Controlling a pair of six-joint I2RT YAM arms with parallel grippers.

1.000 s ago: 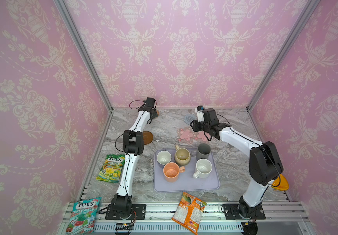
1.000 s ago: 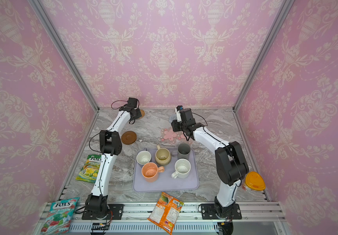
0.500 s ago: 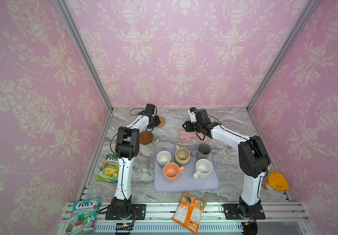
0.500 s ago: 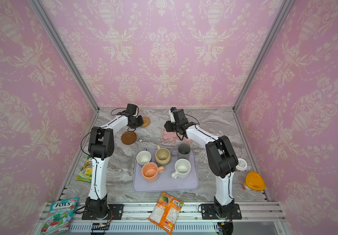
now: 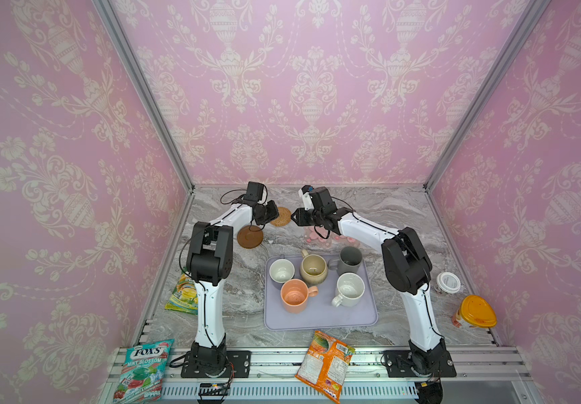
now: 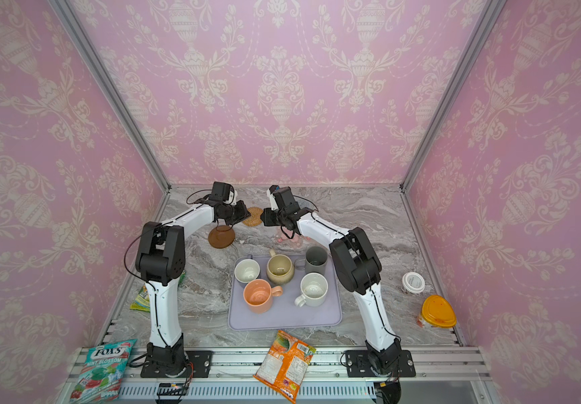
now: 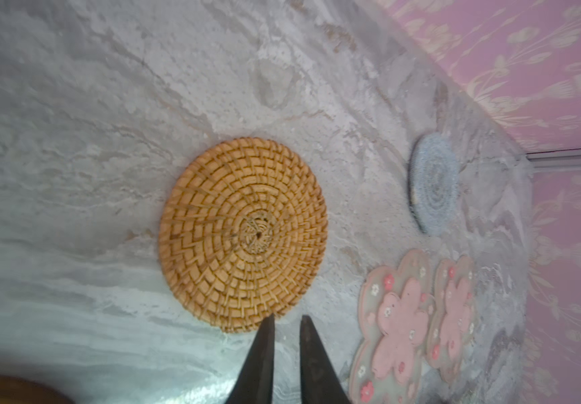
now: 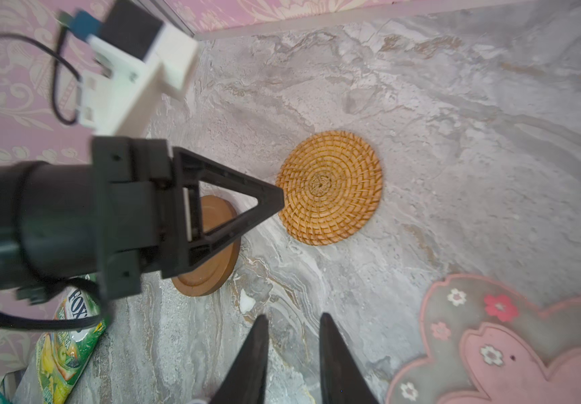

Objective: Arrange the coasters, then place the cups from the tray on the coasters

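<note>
Rattan coaster (image 5: 280, 217) lies flat on the marble table (image 5: 404, 213), far centre, between the two grippers.

Left gripper (image 7: 287, 318): fingers all but together with a sliver of gap, nothing in them. Tips are at the coaster's left rim; can't tell if they touch it.

Right gripper (image 8: 292, 318): jaws a little apart, empty. It hovers just right of the same coaster, pointing left at it.

Dark wooden coaster (image 5: 249, 237) is on the table near-left of the rattan one, partly hidden by the left gripper in the right wrist view.

Two pink-flower coasters (image 7: 400, 314) lie side by side to the right of the rattan one, edges touching or overlapping. The right arm (image 5: 362, 227) covers most of them in both top views.

Blue-grey lacy coaster (image 7: 434, 183) lies farther back on the right, apart from the flower pair.

Tray (image 5: 320, 320) sits near centre with all five cups upright on it:
- far row: lavender cup (image 5: 281, 271) left, beige cup (image 5: 313, 268) middle, dark grey cup (image 5: 350, 260) right
- near row: peach cup (image 5: 295, 296) left, white cup (image 5: 350, 289) right
</note>
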